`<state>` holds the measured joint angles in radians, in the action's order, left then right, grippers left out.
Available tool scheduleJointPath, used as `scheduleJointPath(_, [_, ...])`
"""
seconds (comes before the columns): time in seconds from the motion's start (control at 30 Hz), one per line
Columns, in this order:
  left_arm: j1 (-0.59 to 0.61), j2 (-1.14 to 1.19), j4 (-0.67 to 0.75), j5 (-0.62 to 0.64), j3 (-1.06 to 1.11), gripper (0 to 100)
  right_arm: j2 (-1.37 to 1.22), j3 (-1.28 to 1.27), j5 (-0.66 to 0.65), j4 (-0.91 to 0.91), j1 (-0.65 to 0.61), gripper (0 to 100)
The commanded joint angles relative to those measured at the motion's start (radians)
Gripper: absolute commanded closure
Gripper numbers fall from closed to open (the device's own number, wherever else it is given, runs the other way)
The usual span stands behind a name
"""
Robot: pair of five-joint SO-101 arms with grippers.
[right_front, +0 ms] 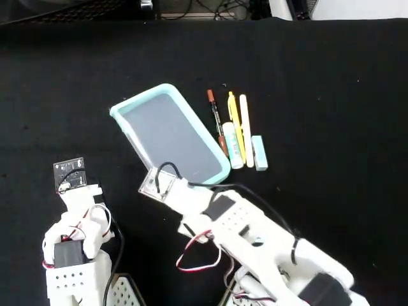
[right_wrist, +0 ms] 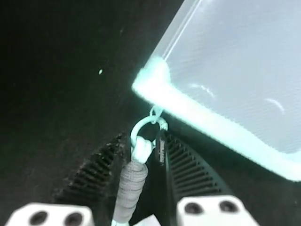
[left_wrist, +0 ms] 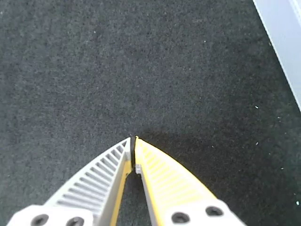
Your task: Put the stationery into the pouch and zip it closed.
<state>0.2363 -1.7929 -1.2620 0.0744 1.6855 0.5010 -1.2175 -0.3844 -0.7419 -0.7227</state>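
A teal pouch (right_front: 171, 134) with a grey mesh face lies slanted at mid-table. To its right lie the stationery: an orange-brown pen (right_front: 215, 121), a yellow highlighter (right_front: 236, 124), a cream pen (right_front: 245, 131), a white glue stick (right_front: 232, 153) and a teal eraser (right_front: 259, 153). My right gripper (right_wrist: 143, 136) sits at the pouch's near corner (right_wrist: 155, 84), part open around the grey zipper pull (right_wrist: 134, 174), whose ring (right_wrist: 146, 126) hangs from that corner. My left gripper (left_wrist: 133, 139) is shut on nothing, low over bare black cloth at the front left (right_front: 70, 173).
Black cloth (right_front: 331, 76) covers the whole table. The right arm's white body (right_front: 255, 242) runs from the front edge up to the pouch. A strip of the pouch edge (left_wrist: 284, 37) shows in the left wrist view. Cables lie beyond the table's far edge.
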Motion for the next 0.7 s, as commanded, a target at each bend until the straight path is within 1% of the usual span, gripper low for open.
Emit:
scheduleJointPath(0.0, [-0.005,-0.009,-0.005,-0.011,0.013,97,-0.036,0.05,0.012,0.032,0.0,89.0])
scheduleJointPath(0.3, [-0.005,-0.009,-0.005,-0.011,0.013,97,-0.039,0.059,0.018,0.031,0.006,88.9])
scheduleJointPath(0.37, [-0.005,-0.009,-0.005,-0.011,0.013,97,-0.044,0.074,0.049,0.031,0.041,88.8])
scheduleJointPath(0.47, [-0.005,-0.009,-0.005,-0.011,0.013,97,-0.044,0.077,0.046,0.031,0.109,89.4])
scheduleJointPath(0.5, [-0.005,-0.009,-0.005,-0.011,0.013,97,-0.042,0.076,0.044,0.031,0.124,91.1])
scheduleJointPath(0.57, [-0.005,-0.009,-0.005,-0.011,0.013,97,-0.036,0.065,0.046,0.038,0.135,98.7])
scheduleJointPath(0.67, [-0.005,-0.009,-0.005,-0.011,0.013,97,-0.015,0.05,0.048,0.034,0.135,98.8])
